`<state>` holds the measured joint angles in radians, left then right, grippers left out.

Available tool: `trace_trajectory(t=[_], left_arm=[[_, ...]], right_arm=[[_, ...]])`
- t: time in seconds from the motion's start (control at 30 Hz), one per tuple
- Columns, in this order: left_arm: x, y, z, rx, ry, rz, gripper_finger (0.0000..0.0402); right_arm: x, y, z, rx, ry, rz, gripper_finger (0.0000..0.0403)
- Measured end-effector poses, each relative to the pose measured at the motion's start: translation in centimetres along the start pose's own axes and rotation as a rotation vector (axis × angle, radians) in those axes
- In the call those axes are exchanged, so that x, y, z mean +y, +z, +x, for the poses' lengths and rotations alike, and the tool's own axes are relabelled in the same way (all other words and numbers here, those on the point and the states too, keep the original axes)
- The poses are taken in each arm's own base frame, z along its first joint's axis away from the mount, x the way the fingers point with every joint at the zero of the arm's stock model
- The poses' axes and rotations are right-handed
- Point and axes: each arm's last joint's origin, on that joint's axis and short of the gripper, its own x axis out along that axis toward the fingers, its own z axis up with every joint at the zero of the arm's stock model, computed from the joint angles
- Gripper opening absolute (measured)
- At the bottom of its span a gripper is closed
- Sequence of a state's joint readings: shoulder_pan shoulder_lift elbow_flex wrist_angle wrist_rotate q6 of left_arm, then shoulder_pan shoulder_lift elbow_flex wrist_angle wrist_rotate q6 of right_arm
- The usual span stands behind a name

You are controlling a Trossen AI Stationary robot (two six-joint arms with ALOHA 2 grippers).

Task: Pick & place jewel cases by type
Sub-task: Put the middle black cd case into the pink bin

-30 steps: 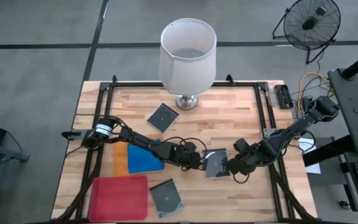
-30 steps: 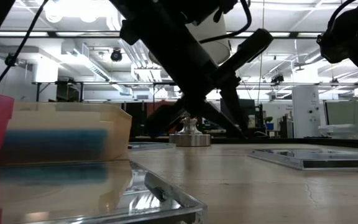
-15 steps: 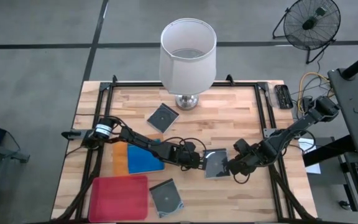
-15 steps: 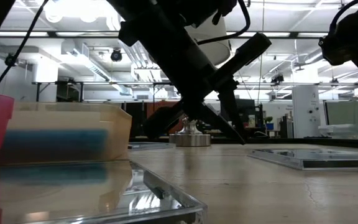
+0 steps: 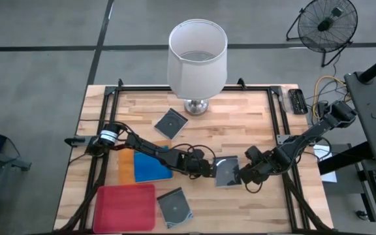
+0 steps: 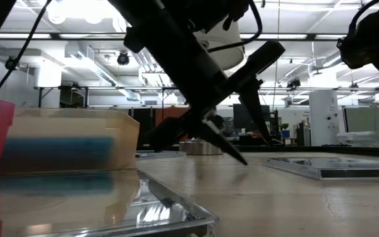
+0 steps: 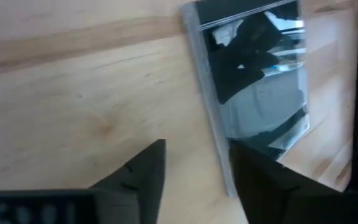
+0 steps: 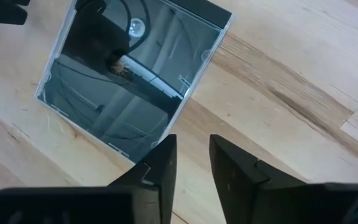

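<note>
A dark transparent jewel case (image 5: 226, 171) lies flat on the wooden table between my two grippers. My left gripper (image 7: 194, 168) stands open at its left edge (image 7: 213, 137), and one finger (image 7: 253, 180) covers the case's near corner. From the right, my right gripper (image 8: 191, 155) is slightly open just off the case's edge (image 8: 160, 134), with bare wood between its fingers. Blue jewel cases (image 5: 150, 166) lie on the orange tray (image 5: 126, 168). Two more dark jewel cases lie flat, one at the far side (image 5: 171, 123) and one near the front (image 5: 176, 207). My left gripper has one finger over the case's corner (image 7: 227, 183); I cannot tell whether it touches. My right gripper's fingertip (image 8: 166, 149) is right beside the case's edge; I cannot tell whether it touches. The case lies flat on the table.
A white-shaded lamp (image 5: 198, 59) stands at the far middle on a metal foot (image 5: 197, 106). A magenta-pink tray (image 5: 126, 207) lies at the near left corner. A black frame (image 5: 279, 117) runs along the table's edges. Bare wood (image 5: 247, 124) shows at the far right.
My left gripper has opened: in the low view its fingers now stand spread, the lower tip down at the table. The dark case between the grippers has stayed flat where it was.
</note>
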<state>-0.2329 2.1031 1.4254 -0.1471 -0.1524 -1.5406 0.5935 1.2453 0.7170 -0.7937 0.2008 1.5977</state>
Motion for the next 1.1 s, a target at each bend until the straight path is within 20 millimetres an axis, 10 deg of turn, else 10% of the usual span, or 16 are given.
trace_trajectory(t=[1.1], left_arm=[[1.8, 0.1, 0.9, -0.035, -0.126, -0.098, 0.0211]], right_arm=[[-1.0, -1.2, 2.2, 0.042, 0.067, 0.085, 0.0153]])
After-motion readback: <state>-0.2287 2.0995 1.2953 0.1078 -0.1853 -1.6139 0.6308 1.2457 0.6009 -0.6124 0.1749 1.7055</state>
